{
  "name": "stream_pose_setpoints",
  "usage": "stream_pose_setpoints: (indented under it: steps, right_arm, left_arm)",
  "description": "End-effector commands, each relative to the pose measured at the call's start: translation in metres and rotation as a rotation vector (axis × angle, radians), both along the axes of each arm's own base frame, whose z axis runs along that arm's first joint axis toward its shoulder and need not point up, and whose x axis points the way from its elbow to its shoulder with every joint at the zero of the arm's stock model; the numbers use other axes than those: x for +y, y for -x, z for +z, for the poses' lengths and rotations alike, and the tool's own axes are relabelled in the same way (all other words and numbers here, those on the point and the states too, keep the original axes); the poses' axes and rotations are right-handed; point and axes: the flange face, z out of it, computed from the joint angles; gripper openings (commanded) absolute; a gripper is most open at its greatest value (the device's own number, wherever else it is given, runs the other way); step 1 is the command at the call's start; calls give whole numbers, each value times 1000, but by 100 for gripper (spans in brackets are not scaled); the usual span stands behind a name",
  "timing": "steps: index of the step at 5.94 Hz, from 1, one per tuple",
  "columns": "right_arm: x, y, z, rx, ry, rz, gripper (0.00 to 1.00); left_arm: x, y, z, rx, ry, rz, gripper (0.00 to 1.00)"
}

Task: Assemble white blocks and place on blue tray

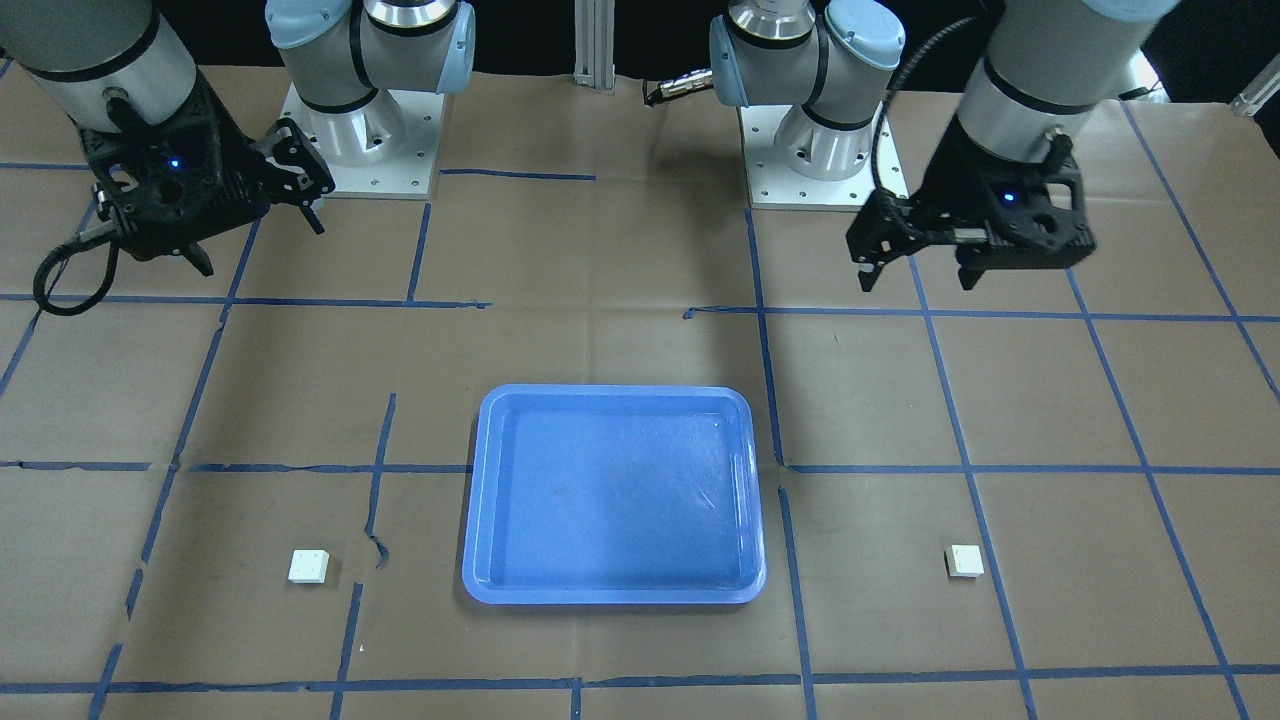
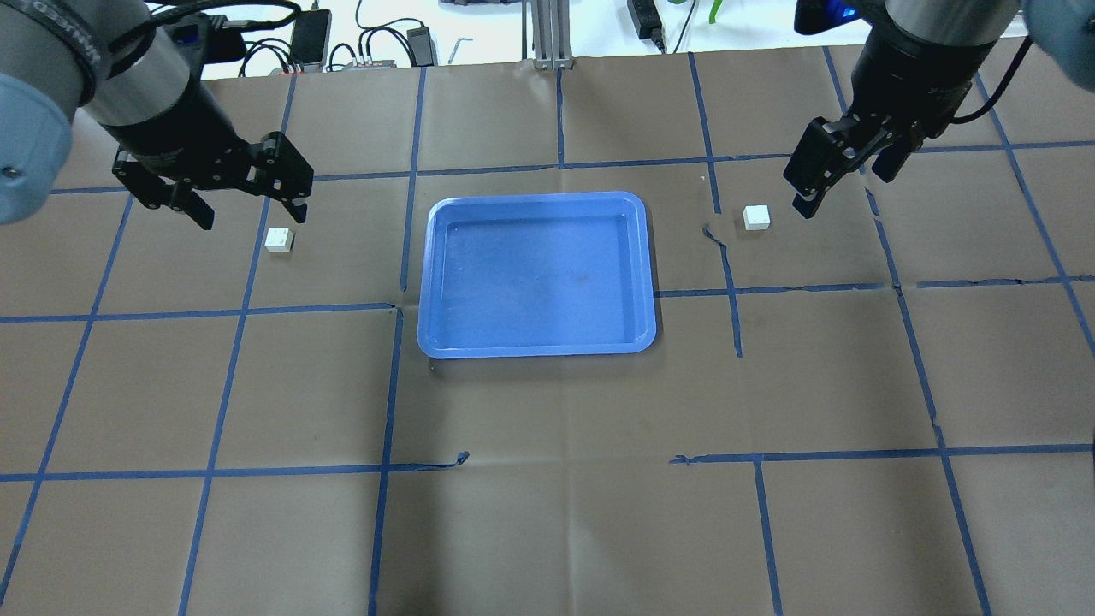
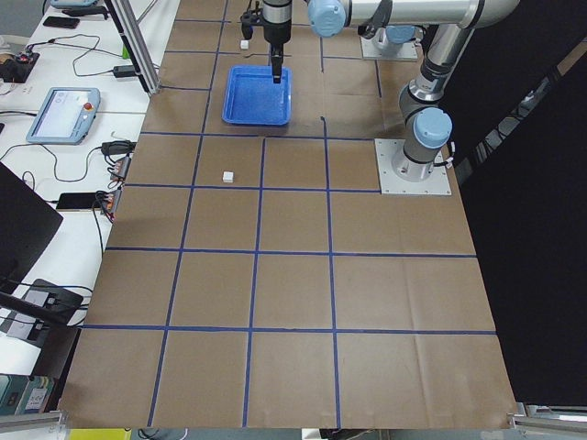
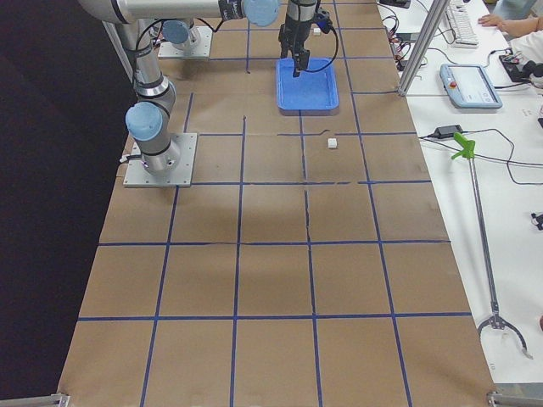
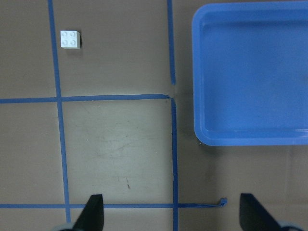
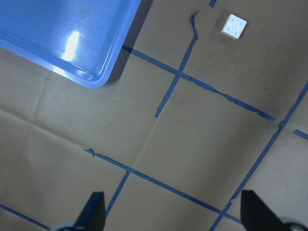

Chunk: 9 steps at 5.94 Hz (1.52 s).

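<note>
The blue tray [image 2: 537, 274] lies empty at the table's middle. One white block [image 2: 279, 239] lies on the paper left of it, just below and right of my left gripper [image 2: 248, 198], which hangs open and empty above the table. The other white block [image 2: 756, 217] lies right of the tray, just left of my right gripper [image 2: 843, 180], also open and empty. The left wrist view shows the left gripper [image 5: 172, 214], its block [image 5: 70, 39] and the tray [image 5: 255, 72]. The right wrist view shows the right gripper [image 6: 173, 214], its block [image 6: 234, 26] and the tray's corner [image 6: 103, 79].
Brown paper with a blue tape grid covers the table. The two arm bases [image 1: 350, 140] [image 1: 825, 140] stand on the robot's side. An aluminium post [image 2: 547, 34], cables and devices lie past the far edge. A torn tape strip [image 2: 714, 235] runs near the right block.
</note>
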Motion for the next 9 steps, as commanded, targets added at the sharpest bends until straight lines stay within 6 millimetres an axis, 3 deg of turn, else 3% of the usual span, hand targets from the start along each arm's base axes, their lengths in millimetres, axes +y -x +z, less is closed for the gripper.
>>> stream_pose_setpoints:
  steps: [1, 2, 3, 4, 5, 6, 7, 8, 9]
  right_arm:
    - [-24, 33, -17, -54, 31, 502, 100]
    - [-38, 53, -23, -62, 66, 714, 100]
    - [-67, 88, -36, -48, 129, 988, 100]
    - [-98, 111, -54, -82, 171, 1090, 100]
    - [-134, 114, -65, -140, 208, 1089, 100]
    - [-147, 116, -82, -168, 200, 1085, 100]
    - [-151, 107, -88, -258, 276, 1069, 100]
    - [-158, 108, -116, -370, 318, 1028, 100]
    - [-158, 130, -155, -494, 370, 940, 100]
  left_arm:
    - [-48, -74, -65, 49, -34, -60, 99]
    - [-78, -87, -112, 22, -53, -66, 98]
    - [-103, -98, -163, -7, -43, -120, 97]
    - [-125, -104, -209, -19, -11, -142, 97]
    - [-137, -108, -252, -20, -3, -148, 97]
    - [-137, -108, -273, -17, -10, -154, 94]
    - [-139, -108, -276, -24, 7, -183, 94]
    - [-141, -109, -278, -26, 18, -184, 93]
    - [-140, -108, -279, -25, 15, -186, 79]
